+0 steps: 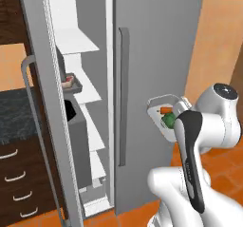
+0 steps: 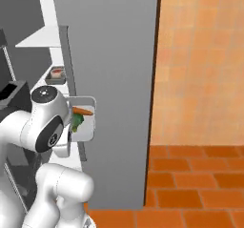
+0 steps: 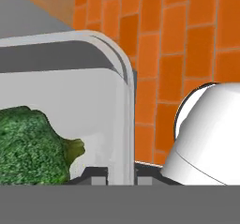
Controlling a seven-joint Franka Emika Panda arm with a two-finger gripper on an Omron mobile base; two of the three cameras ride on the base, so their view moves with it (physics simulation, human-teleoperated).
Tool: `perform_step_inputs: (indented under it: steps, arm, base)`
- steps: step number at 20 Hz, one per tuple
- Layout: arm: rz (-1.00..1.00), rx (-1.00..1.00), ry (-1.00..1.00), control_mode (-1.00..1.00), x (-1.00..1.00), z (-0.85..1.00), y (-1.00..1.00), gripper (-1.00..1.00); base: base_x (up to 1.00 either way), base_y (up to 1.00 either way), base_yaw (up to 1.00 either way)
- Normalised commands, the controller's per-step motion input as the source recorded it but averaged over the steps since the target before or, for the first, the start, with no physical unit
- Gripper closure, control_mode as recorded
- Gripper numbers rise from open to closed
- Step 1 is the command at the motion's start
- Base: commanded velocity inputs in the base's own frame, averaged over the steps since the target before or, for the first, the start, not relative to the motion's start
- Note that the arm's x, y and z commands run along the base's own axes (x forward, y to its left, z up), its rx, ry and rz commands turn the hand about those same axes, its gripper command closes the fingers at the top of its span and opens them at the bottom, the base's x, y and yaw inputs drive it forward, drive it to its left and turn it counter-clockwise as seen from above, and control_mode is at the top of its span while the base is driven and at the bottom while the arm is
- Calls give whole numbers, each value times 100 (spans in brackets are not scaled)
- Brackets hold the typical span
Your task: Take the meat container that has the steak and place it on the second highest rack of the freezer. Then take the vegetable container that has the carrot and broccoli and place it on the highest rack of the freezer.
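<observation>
In the left base view we see the freezer [image 1: 156,55] with its door swung open and the white shelves showing. The meat container [image 1: 70,82] with the steak [image 1: 68,80] already sits on the second highest rack [image 1: 88,94], so we judge the first step done and the second in hand. The highest rack [image 1: 76,42] above it is bare. The vegetable container [image 1: 161,112] hangs in the air in front of the closed grey door, off to the right of the opening, carrying the carrot [image 1: 165,110] and the broccoli [image 1: 168,121]; the arm's wrist covers the gripper here.

In the right base view we see the same tray tipped toward us, carrot [image 2: 82,111] above broccoli [image 2: 76,121], held beside the grey door panel and lower than the top shelf.

In the hand view the gripper [image 3: 121,175] is pinched narrow on the container's rim [image 3: 123,124], the broccoli [image 3: 28,145] close by inside the tray.

Next, we judge, the tray must rise and swing left past the door edge into the opening, kept level enough that the vegetables stay in, then slide onto the top shelf before release.
</observation>
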Motion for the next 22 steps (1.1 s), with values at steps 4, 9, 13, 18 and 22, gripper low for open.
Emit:
perform_step_inputs:
  steps: [4,9,13,18,22]
  arm:
    - [0,0,0,100,0,0,0,100]
    - [0,0,0,100,0,0,0,100]
    - [0,0,0,100,0,0,0,100]
    - [0,0,0,100,0,0,0,100]
    - [0,0,0,100,0,0,0,100]
  base:
    - [-2,-8,70]
    - [-11,0,60]
    - [29,-6,27]
    - [34,-2,1]
    - [73,0,0]
